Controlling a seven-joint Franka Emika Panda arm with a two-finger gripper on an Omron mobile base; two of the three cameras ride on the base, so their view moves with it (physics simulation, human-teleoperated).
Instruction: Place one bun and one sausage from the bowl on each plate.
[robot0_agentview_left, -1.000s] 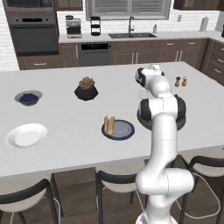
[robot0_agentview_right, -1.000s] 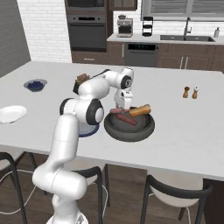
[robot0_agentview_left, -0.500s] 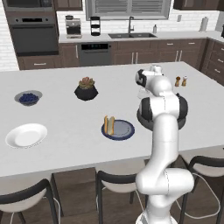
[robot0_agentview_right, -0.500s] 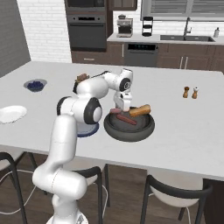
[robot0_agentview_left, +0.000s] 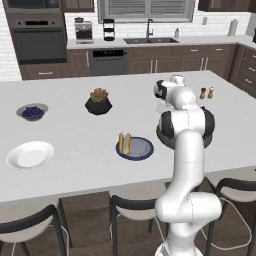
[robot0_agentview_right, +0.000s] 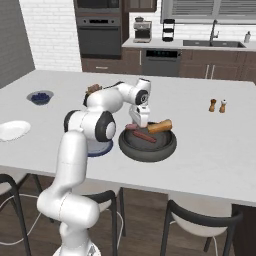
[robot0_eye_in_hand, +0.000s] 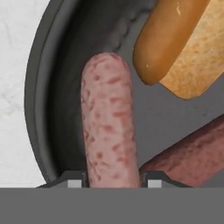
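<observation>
In the left base view, the white plate (robot0_agentview_left: 30, 154) sits at the far left of the counter. A small bowl of blueberries (robot0_agentview_left: 32, 112) is above it. The black pot with a plant (robot0_agentview_left: 98, 102) is near the middle. The blue-rimmed plate (robot0_agentview_left: 135, 148) sits below it, with a bun (robot0_agentview_left: 124, 142) lying on its left side. The big dark bowl (robot0_agentview_left: 209, 135) is at the right, mostly behind the white arm.

In the right base view, the gripper (robot0_agentview_right: 136, 123) reaches down into the left side of the big dark bowl (robot0_agentview_right: 147, 145), in the middle of the picture. A bun (robot0_agentview_right: 159, 126) and a dark sausage (robot0_agentview_right: 144, 135) lie in it.

In the hand view, the fingertips (robot0_eye_in_hand: 75, 180) are pressed against both sides of a pink sausage (robot0_eye_in_hand: 109, 122), squeezing it.
</observation>
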